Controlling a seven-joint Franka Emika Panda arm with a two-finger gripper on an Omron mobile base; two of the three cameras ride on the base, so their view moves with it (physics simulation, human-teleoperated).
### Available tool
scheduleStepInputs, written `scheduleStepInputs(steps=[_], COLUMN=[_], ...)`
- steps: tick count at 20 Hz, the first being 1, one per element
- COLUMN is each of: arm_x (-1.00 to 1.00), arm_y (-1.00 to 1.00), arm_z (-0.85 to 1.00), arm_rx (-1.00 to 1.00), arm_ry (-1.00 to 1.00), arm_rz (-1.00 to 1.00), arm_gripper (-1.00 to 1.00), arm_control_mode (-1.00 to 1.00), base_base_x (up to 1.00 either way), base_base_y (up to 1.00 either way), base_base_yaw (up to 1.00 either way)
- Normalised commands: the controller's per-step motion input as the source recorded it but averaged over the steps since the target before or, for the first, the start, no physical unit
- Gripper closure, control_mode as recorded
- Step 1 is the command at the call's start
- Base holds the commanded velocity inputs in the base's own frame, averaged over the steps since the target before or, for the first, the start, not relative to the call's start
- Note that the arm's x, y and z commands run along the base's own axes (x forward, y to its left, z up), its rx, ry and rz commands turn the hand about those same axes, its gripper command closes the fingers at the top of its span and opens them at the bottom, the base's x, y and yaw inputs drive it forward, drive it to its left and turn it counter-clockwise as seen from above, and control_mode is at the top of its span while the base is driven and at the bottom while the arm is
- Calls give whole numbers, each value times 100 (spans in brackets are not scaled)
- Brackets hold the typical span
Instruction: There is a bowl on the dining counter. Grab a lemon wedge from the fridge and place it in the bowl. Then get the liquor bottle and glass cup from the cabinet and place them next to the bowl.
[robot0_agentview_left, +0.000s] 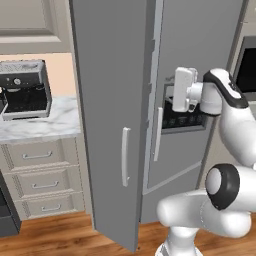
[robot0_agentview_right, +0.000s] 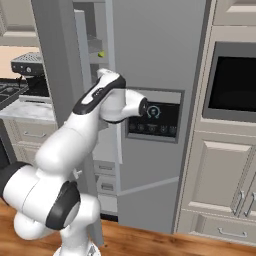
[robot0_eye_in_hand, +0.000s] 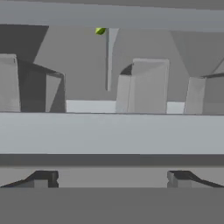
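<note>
The grey fridge (robot0_agentview_left: 190, 45) stands in front of me with its left door (robot0_agentview_left: 112, 100) swung open toward me. A tiny yellow-green lemon wedge (robot0_agentview_right: 101, 54) lies on an upper inner shelf; in the hand view the lemon wedge (robot0_eye_in_hand: 100, 30) sits high up, beyond a grey shelf edge and several grey door bins. My gripper (robot0_eye_in_hand: 111, 178) is open, its fingertips (robot0_eye_in_hand: 41, 178) wide apart with nothing between them, well below the wedge. My arm is in front of the shut right door at about dispenser height. The bowl, liquor bottle and glass cup are out of view.
The dark dispenser panel (robot0_agentview_right: 155, 120) is on the shut right door, close to my forearm. A coffee machine (robot0_agentview_left: 25, 90) sits on a marble worktop (robot0_agentview_left: 45, 127) over cream drawers to the left. A built-in oven (robot0_agentview_right: 232, 82) and cream cabinets (robot0_agentview_right: 220, 175) stand to the right.
</note>
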Motion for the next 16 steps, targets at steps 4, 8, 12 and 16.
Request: scheduleStepInputs(steps=[4,8,12,16], arm_x=[21,43,48,39], arm_y=[28,6,0,0], arm_z=[0,0,0,0], arm_rx=[-6,0,0,0], arm_ry=[1,4,2,3], arm_rz=[0,0,0,0], arm_gripper=[-100,-100,-100,-100], arm_control_mode=[-100,-100,-100,-100], base_base_x=[0,0,0,0], base_base_y=[0,0,0,0], base_base_yaw=[0,0,0,0])
